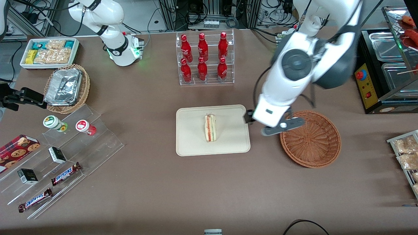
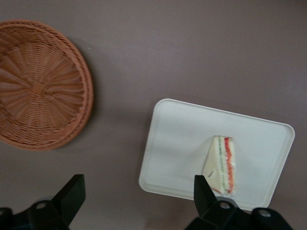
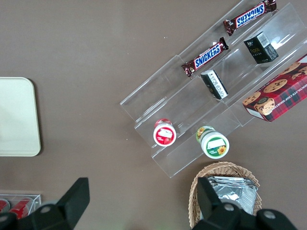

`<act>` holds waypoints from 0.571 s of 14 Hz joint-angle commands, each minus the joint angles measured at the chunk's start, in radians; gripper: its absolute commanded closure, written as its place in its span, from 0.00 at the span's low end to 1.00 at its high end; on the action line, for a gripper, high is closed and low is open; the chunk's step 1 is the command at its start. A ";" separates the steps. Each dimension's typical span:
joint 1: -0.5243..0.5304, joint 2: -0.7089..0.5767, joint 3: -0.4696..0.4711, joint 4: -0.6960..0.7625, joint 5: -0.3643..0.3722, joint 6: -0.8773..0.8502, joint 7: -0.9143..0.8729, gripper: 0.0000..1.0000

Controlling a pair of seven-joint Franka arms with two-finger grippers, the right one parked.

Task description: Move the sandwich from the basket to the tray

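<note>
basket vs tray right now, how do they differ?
The basket is round, reddish-brown woven wicker; the tray is flat, rectangular, smooth cream. The basket holds nothing, while the tray carries the sandwich. Both sit on the table, side by side. The gripper hangs open above the gap between them.

Six red bottles (image 1: 204, 58) in clear rack (image 1: 205, 80); Snickers bars (image 1: 65, 174).

The basket (image 1: 310, 138) is rough reddish-brown woven wicker. The tray (image 1: 192, 143) looks smooth, matt cream, like moulded pulp or plastic. The sandwich (image 1: 210, 127) sits in glossy clear wrap. The gripper (image 2: 139, 203), above the matt brown table (image 1: 196, 189), has black plastic-looking fingers (image 2: 204, 191), spread wide.
</note>
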 commanded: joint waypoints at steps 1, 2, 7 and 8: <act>0.075 -0.082 -0.008 -0.033 0.001 -0.081 0.120 0.00; 0.104 -0.102 -0.008 -0.033 0.004 -0.104 0.162 0.00; 0.258 -0.208 -0.008 -0.090 0.007 -0.158 0.392 0.00; 0.282 -0.228 -0.008 -0.104 0.007 -0.158 0.426 0.00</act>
